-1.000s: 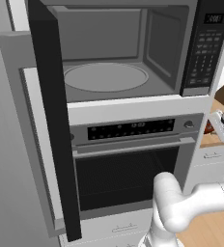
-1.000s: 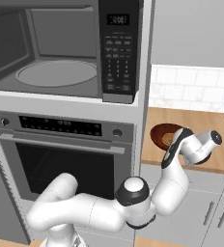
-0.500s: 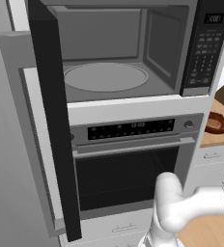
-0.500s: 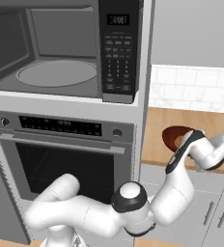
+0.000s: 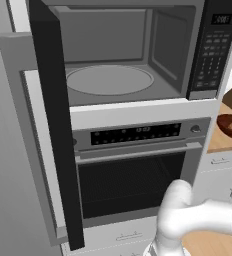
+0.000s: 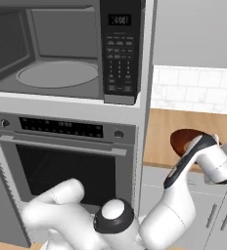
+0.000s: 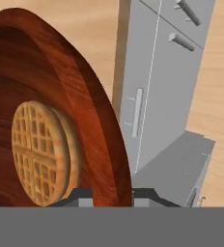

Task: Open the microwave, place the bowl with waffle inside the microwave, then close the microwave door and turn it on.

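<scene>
The gripper (image 7: 113,195) is clenched on the rim of the bowl (image 7: 61,120): in the hand view its two dark fingertips (image 7: 80,194) rise on either side of the reddish-brown wall at the bottom edge, one inside, one outside. This close view shows the waffle (image 7: 39,152), a golden grid-patterned disc lying against the bowl's inner floor. Beyond the rim lie pale wood and grey cabinet fronts (image 7: 155,96) with bar pulls; the bowl's left part is cut off by the frame.

In the left base view the microwave (image 5: 133,60) stands open, its grey cavity and round turntable (image 5: 109,80) exposed, the microwave door (image 5: 55,125) swung out to the left and seen nearly edge-on, so its window and handle cannot be made out. The oven (image 5: 133,165) sits directly below. At the far right the bowl (image 5: 231,126) rests over the wooden counter (image 5: 220,142), partly cut off by the frame edge. The white arm crosses the lower right corner.

In the right base view the keypad (image 6: 119,53) faces the camera, and the cavity is visible to its left. To the right of the oven column, the bowl (image 6: 184,140) shows as a dark brown oval on the counter (image 6: 164,136), largely covered by the white forearm and hand, which hide the fingers and the grip. A tiled backsplash (image 6: 193,90) runs behind.
</scene>
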